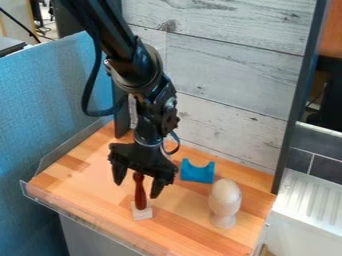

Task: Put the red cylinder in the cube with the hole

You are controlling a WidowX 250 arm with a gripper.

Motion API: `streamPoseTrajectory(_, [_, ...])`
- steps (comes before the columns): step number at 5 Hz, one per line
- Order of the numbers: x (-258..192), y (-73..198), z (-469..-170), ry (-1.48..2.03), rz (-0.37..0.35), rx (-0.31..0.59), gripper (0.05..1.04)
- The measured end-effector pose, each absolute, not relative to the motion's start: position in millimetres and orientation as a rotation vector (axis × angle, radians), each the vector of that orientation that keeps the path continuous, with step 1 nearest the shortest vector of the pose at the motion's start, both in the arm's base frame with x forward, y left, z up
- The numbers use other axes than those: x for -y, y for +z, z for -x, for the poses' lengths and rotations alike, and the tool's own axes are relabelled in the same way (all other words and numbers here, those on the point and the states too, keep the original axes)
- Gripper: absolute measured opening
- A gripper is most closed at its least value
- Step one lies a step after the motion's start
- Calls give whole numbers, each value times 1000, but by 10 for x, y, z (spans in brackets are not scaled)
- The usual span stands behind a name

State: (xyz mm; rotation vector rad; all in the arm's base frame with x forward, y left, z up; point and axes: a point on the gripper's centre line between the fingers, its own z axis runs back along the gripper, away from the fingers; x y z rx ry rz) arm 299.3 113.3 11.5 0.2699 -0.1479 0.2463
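The gripper is wide apart, one finger each side of the red stick. The stick stands upright at the cube, lower left of the frame. If the gripper moves sideways, a finger could tip it over.

Free passage between the cube and the wooden egg shape, blue block at the gap's wall side

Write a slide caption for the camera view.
Open end effector astride an upright red cylinder at a pale cube, with a blue notched block and egg-shaped wooden piece nearby.
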Motion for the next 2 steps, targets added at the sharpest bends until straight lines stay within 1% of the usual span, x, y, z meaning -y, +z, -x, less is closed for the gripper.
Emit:
streamPoseTrajectory(1, [-1158,365,-3022,266,-232,183,1000])
streamPoseTrajectory(2, [-1280,825,-3063,322,-164,264,1000])
